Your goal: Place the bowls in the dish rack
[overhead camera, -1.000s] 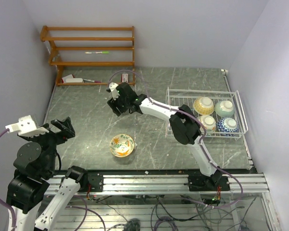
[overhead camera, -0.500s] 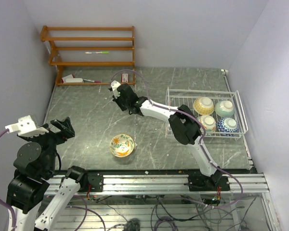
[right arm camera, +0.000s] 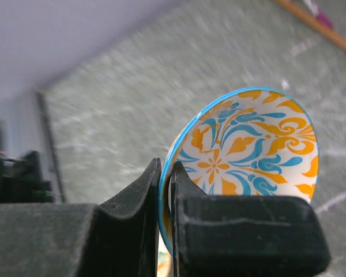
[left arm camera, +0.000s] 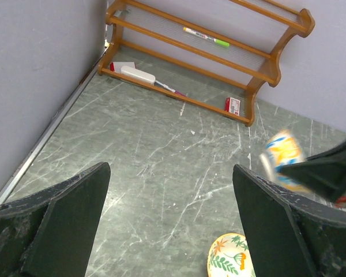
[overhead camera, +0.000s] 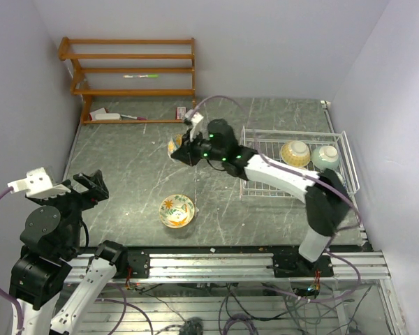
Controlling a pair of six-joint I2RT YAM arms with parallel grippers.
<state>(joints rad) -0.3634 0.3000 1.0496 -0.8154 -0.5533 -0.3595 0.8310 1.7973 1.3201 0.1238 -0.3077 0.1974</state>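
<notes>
Dark green marbled table [overhead camera: 126, 153], pale walls [overhead camera: 265, 42]. Nearest, at 8 o'clock, the left gripper [left arm camera: 170, 170] hangs with fingers spread wide. One floral bowl [overhead camera: 177, 211] sits at 6 o'clock. Mid-table, the right gripper [right arm camera: 166, 173] pinches the rim of one blue-yellow bowl [right arm camera: 248, 144], tilted on edge. Its elbow has swung right since a moment ago, over the rack [overhead camera: 265, 139] at 3 o'clock. Two bowls show there: a cream bowl [overhead camera: 295, 152] and a mint bowl [overhead camera: 327, 156]. One shelf [overhead camera: 136, 92] at 11.
</notes>
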